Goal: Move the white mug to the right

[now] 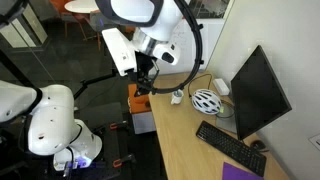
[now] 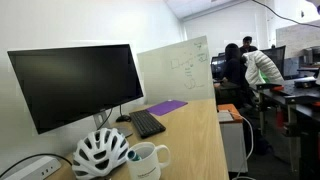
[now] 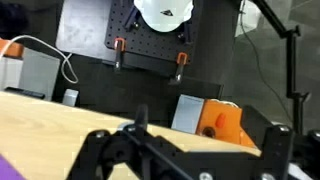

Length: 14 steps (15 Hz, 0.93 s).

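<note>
The white mug stands upright near the desk's front edge, next to the white bicycle helmet. In an exterior view the mug is small, to the left of the helmet. My gripper hangs above the desk's end, some way from the mug and apart from it. In the wrist view the dark jaws are spread wide with nothing between them. They are over the desk's edge. The mug is out of the wrist view.
A black monitor, a black keyboard and a purple pad are on the wooden desk. An orange box sits just off the desk edge. A whiteboard divider stands behind. People sit in the background.
</note>
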Tool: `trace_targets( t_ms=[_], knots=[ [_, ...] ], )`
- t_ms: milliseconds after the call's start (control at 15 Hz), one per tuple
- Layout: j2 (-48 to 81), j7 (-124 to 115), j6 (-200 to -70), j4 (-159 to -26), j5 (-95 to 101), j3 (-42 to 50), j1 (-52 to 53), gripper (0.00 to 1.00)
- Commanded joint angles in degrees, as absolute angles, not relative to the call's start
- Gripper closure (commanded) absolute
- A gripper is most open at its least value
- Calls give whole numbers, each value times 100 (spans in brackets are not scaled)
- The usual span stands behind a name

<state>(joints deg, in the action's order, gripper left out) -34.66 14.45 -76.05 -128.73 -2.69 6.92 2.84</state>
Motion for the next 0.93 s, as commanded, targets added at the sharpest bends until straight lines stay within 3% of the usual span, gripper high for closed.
trace_targets(
  t_ms=[0, 400, 867],
  knots=[
    [-3454, 1481, -7591, -12859, -293, 631, 201, 0],
    [-3477, 1182, -7965, -12993, -385, 502, 169, 0],
    [-2813, -539, -11294, -14133, -741, -424, 247, 0]
  ],
)
